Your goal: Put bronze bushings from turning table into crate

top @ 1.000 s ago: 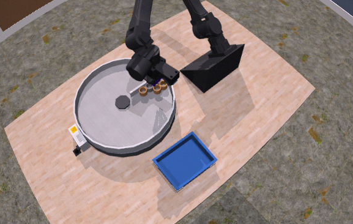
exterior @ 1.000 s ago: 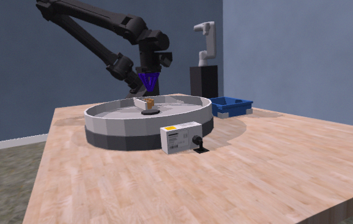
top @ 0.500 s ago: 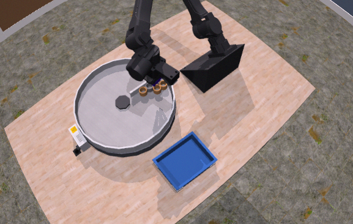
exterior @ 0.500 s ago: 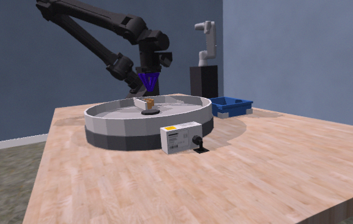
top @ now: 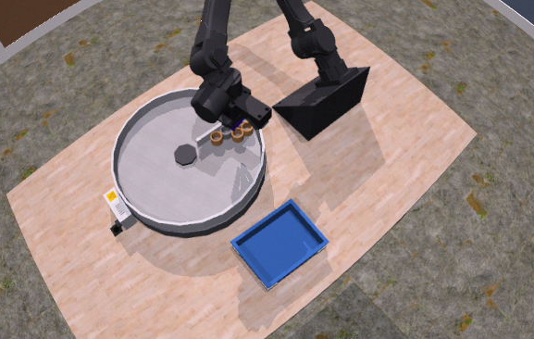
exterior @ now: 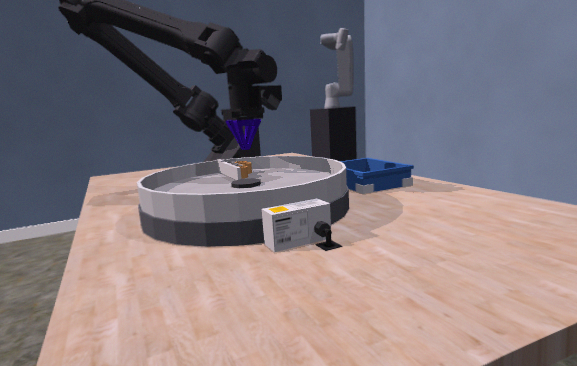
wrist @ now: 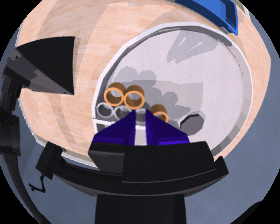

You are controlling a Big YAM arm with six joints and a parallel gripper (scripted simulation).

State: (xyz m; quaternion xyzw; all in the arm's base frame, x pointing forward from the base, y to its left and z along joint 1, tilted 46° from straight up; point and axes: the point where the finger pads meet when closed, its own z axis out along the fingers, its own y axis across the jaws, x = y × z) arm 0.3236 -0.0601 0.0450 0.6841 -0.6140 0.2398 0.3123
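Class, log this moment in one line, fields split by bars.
black hand nearly closed, empty | three bronze ring bushings on grey turntable | blue crate empty

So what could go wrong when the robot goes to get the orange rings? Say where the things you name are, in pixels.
The pincer (top: 238, 125) (exterior: 246, 148) (wrist: 140, 113) is above the bushings, its tips close together, so it might bump them if it came down without opening wider. The bronze bushings (top: 217, 138) (exterior: 245, 169) (wrist: 134, 97) sit right by the steel bushings (wrist: 105, 110), so it could grab or knock a steel one. The blue crate (top: 279, 245) (exterior: 380, 176) (wrist: 211, 12) stands outside the turning table's raised rim (top: 115, 159) (exterior: 178, 205) (wrist: 251, 85), so a ring carried too low might hit that rim.
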